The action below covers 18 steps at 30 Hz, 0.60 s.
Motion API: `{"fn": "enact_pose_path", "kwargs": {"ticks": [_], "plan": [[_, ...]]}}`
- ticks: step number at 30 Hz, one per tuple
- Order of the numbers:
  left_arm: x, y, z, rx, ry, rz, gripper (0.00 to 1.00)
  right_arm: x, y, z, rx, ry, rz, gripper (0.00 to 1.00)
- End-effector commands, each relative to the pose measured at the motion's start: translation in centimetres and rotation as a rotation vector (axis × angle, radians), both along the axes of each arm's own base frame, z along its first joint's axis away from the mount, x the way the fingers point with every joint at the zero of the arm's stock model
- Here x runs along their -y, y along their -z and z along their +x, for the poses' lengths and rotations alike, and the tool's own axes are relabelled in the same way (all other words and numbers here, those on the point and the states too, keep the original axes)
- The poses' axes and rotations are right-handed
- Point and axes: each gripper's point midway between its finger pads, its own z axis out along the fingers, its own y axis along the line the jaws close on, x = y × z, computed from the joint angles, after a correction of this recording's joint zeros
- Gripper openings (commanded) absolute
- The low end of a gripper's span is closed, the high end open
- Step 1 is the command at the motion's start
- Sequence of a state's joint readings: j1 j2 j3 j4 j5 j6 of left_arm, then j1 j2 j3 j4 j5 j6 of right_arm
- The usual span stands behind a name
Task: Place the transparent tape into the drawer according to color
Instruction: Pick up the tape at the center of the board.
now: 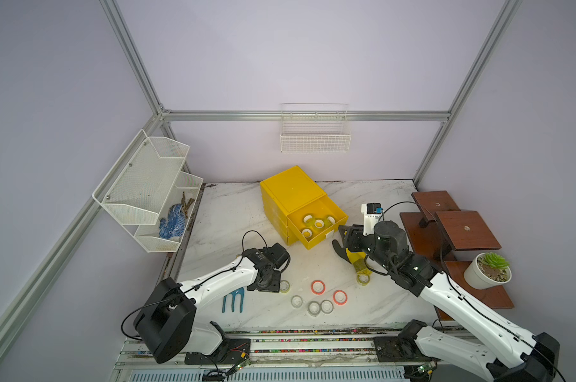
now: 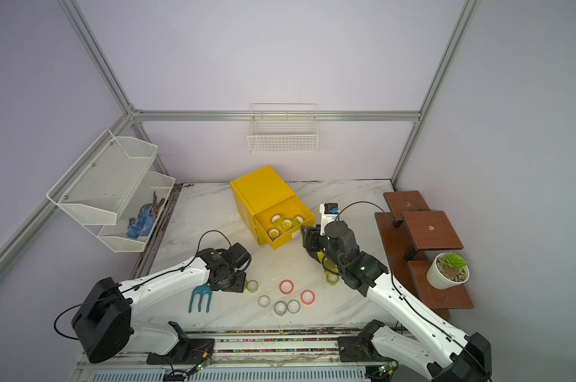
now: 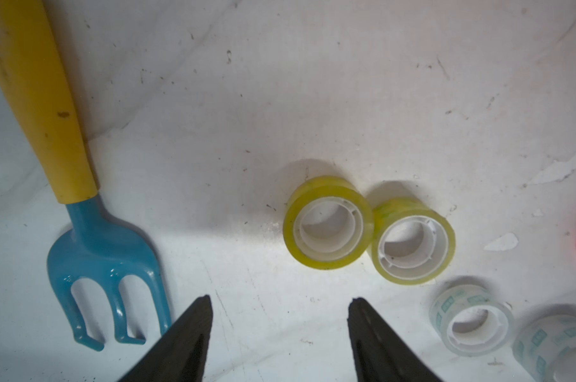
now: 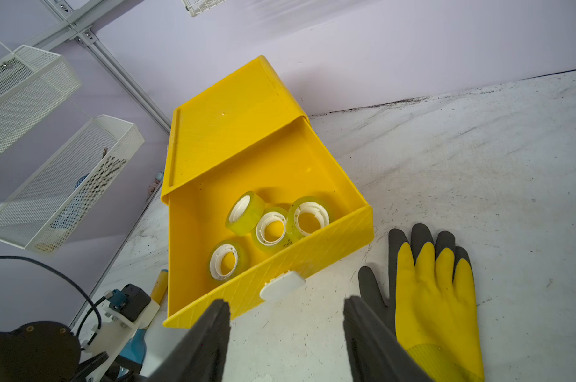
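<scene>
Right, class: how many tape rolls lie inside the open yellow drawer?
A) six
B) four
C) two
B: the right wrist view shows four yellow-green rolls lying in the open drawer, and no others.

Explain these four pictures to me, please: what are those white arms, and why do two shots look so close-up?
These are two robot arms on a marble table, each ending in a two-fingered pincer. Two pictures look down from overhead, nearly the same view. The close-ups come from a camera on each wrist. The left pincer is open and empty near two yellow-green tape rolls, beside a blue garden fork. The right pincer, also open and empty, faces the pulled-out yellow drawer, which holds four yellow-green rolls; a yellow glove lies beside it. Orange-red rolls and clear rolls lie loose on the table.
</scene>
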<state>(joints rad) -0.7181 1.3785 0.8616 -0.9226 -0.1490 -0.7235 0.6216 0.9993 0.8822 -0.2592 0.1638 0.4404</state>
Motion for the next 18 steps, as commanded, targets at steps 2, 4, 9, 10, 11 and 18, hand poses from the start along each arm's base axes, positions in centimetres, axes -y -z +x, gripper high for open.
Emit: {"fn": "enact_pose_path", "kwargs": {"ticks": [2, 4, 9, 10, 11, 18], "plan": [[1.4, 1.2, 0.1, -0.039, 0.022, -0.046, 0.74, 0.4, 0.3, 0.2, -0.001, 0.016, 0.002, 0.6], [1.9, 1.9, 0.2, -0.061, 0.044, -0.044, 0.74, 0.4, 0.4, 0.3, -0.003, 0.021, 0.001, 0.6], [1.8, 2.5, 0.9, -0.064, 0.06, 0.005, 0.77, 0.7, 0.4, 0.3, -0.007, 0.027, -0.001, 0.6], [1.6, 2.5, 1.0, -0.059, 0.055, 0.021, 0.78, 0.7, 0.4, 0.3, -0.007, 0.028, 0.001, 0.6], [1.3, 2.6, 1.1, -0.055, 0.049, 0.039, 0.78, 0.7, 0.3, 0.3, -0.005, 0.028, 0.002, 0.6], [0.8, 3.2, 2.8, -0.03, 0.019, 0.06, 0.73, 0.9, 0.2, 0.3, -0.004, 0.031, 0.005, 0.6]]}}
